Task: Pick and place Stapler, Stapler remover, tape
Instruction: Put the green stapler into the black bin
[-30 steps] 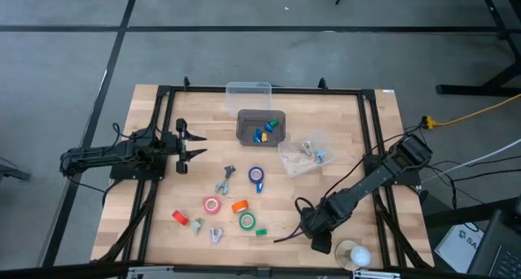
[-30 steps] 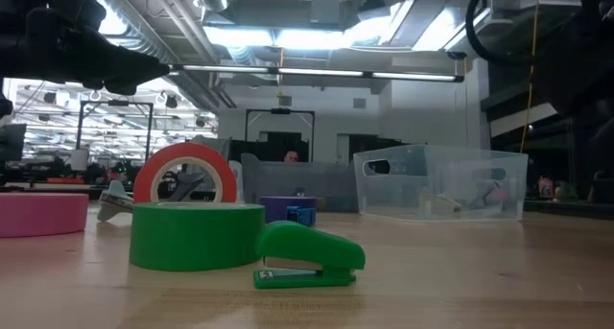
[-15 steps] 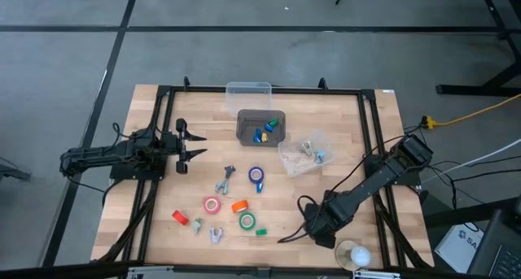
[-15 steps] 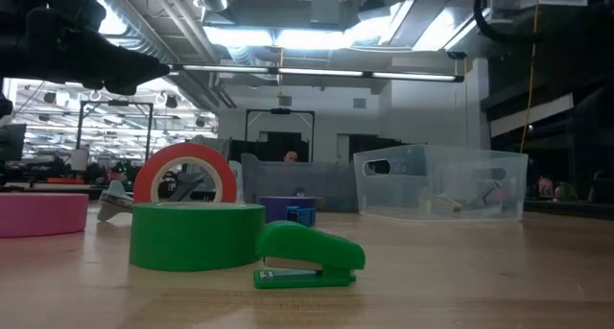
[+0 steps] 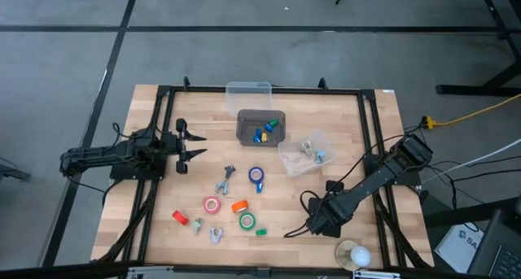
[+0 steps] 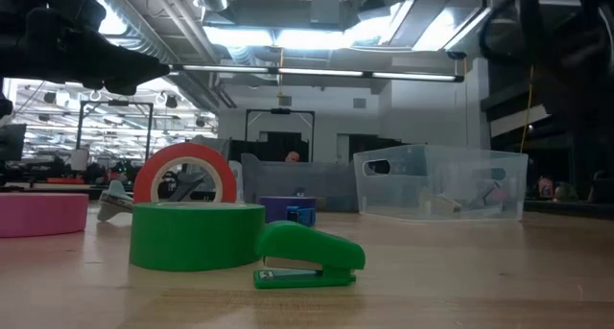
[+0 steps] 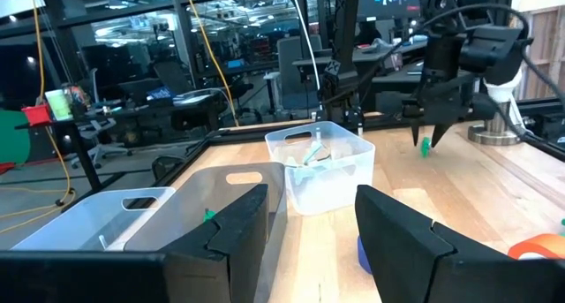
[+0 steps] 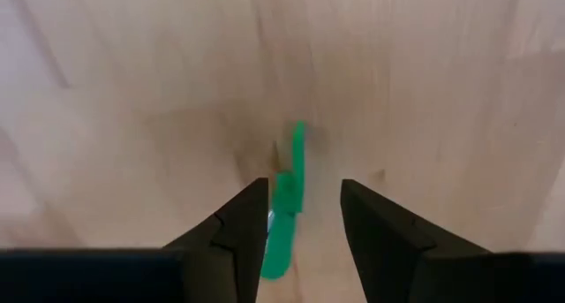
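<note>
Right end effector (image 8: pixel 303 219) gripping green piece (image 8: pixel 287 201), perhaps.

A lab or workshop: exposed ceiling ducts (image 6: pixel 288 12), strip lights, office chairs (image 7: pixel 296 60), equipment racks behind.

Tape rolls (image 5: pixel 212 205) mid-table — arms flank them.

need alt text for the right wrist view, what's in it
The right hand points straight down at a bare wooden table, its two dark fingers either side of a small green piece. Whether they grip it is unclear.
</note>
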